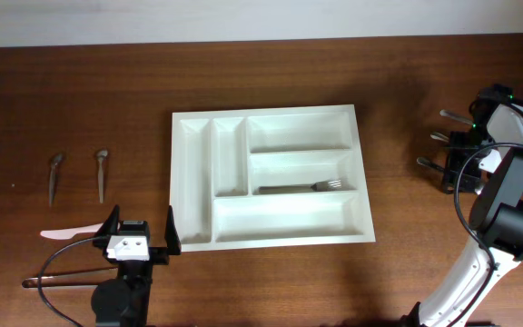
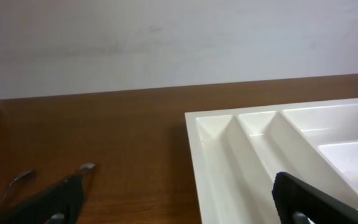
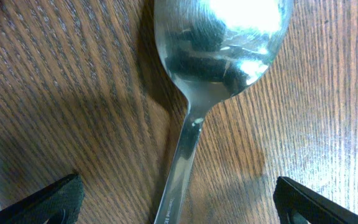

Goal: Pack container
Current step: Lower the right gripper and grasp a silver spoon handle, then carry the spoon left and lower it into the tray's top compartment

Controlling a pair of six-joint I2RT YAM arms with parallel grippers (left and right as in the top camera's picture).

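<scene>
The container point(image 1: 280, 218) is a white cutlery tray in the middle of the table, with a metal fork point(image 1: 302, 188) lying in its middle right compartment. My left gripper point(image 1: 141, 232) stands open just off its near left corner; in the left wrist view the container point(image 2: 260, 149) lies ahead on the right and my left gripper point(image 2: 179, 202) holds nothing. At the far right my right gripper point(image 1: 457, 159) hangs over some metal cutlery point(image 1: 436, 137). Its wrist view shows a metal spoon point(image 3: 219, 50) flat on the wood, the handle running down between the open fingers point(image 3: 48, 202) of the right gripper point(image 3: 179, 202) without touching them.
Two small spoons point(image 1: 55, 173) point(image 1: 102, 171) lie on the left of the table. A pale plastic utensil point(image 1: 69, 233) and a long thin-handled one point(image 1: 62, 277) lie beside the left arm. A wall runs along the table's far edge.
</scene>
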